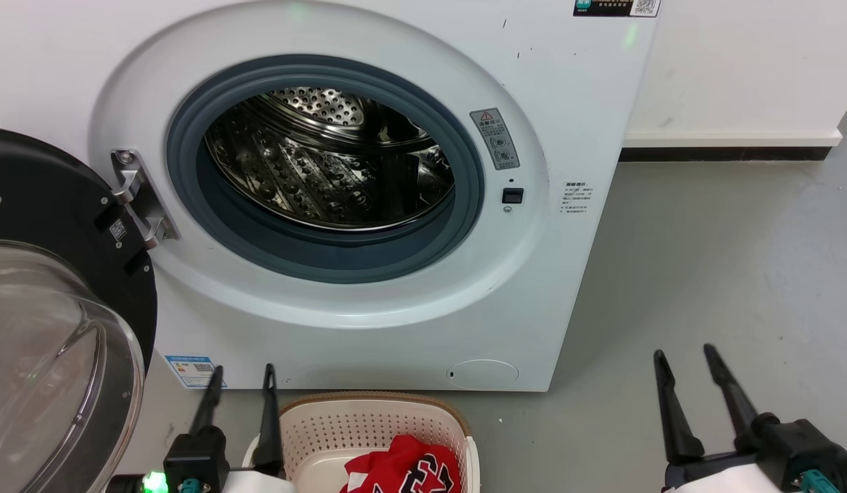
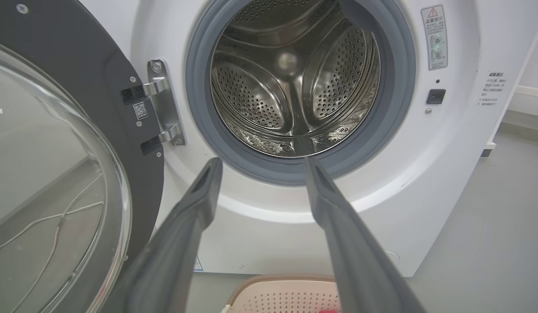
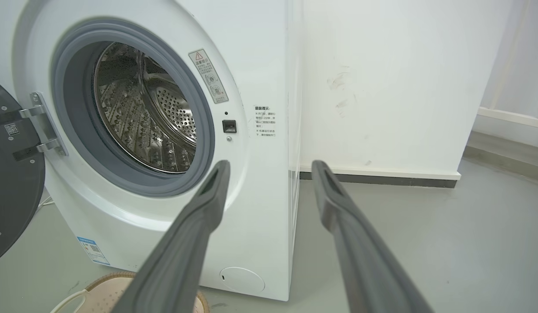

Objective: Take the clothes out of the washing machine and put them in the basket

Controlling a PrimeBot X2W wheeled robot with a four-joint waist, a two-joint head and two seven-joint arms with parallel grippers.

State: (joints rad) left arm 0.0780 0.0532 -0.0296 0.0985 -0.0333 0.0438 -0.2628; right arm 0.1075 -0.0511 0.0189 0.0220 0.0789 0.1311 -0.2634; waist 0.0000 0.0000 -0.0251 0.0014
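Red clothes point(image 1: 399, 469) with white trim and a black-and-white number lie bunched in the basket point(image 1: 368, 414), at 6 o'clock in the head view, hard against the bottom edge. The frame cuts the heap off, so it cannot be told whether it is one jersey or two. The basket stands on the grey floor point(image 1: 704, 274) just before the machine point(image 1: 533, 103), below its open porthole.

At 12 o'clock from the basket the steel drum point(image 1: 334, 157) gleams bare. No fabric shows in it from the head view or either wrist view, though the grey seal point(image 1: 327, 253) hides its lowest front lip. The door point(image 1: 53, 322) hangs swung wide at 9 o'clock.

The left gripper point(image 1: 244, 370) hovers at 7 o'clock, just beside the basket's left rim, its two fingers parted and holding nothing. From its wrist view they point at the porthole's lower edge. The right gripper point(image 1: 684, 351) waits at 4 o'clock, well apart from the basket over bare floor, likewise spread and empty.

On this evidence the unloading looks finished or very nearly so. Clothes are in the basket, the drum appears cleared, and all that may remain is a check of the hidden lip.
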